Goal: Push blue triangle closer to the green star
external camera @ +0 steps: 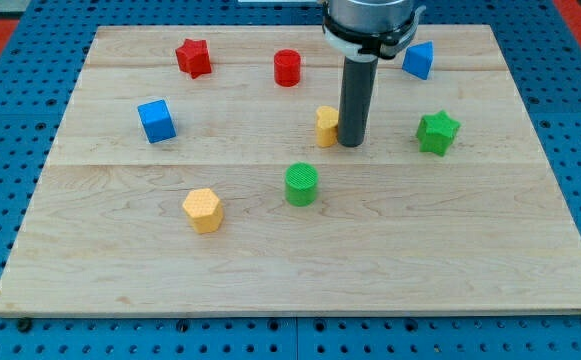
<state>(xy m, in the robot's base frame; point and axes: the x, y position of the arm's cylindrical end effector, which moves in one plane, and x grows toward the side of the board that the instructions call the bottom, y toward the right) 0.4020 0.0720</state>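
The wooden desk (300, 260) filled nearly the whole view, a pale board resting on a blue pegboard surface (10, 120). The arm's dark rod (354, 100) came down from twelve o'clock, and my tip (351, 144) sat on the desk slightly toward one o'clock from the board's centre; the arm carried no gripper, so there was no opening or closing to report. A yellow block (326, 126), its shape partly hidden by the rod, stood touching or just beside my tip at its nine o'clock. The green star (437, 132) lay near my tip at three o'clock. The blue triangle (419, 60) sat at one o'clock from my tip, close to the desk's upper edge, at twelve o'clock of the green star and apart from it. A green cylinder (301, 184) stood at seven o'clock of my tip. A yellow hexagon (202, 210) lay farther off at eight o'clock. A blue cube (156, 120) sat well away at nine o'clock. A red cylinder (287, 67) and a red star (193, 57) lay at about eleven and ten o'clock.
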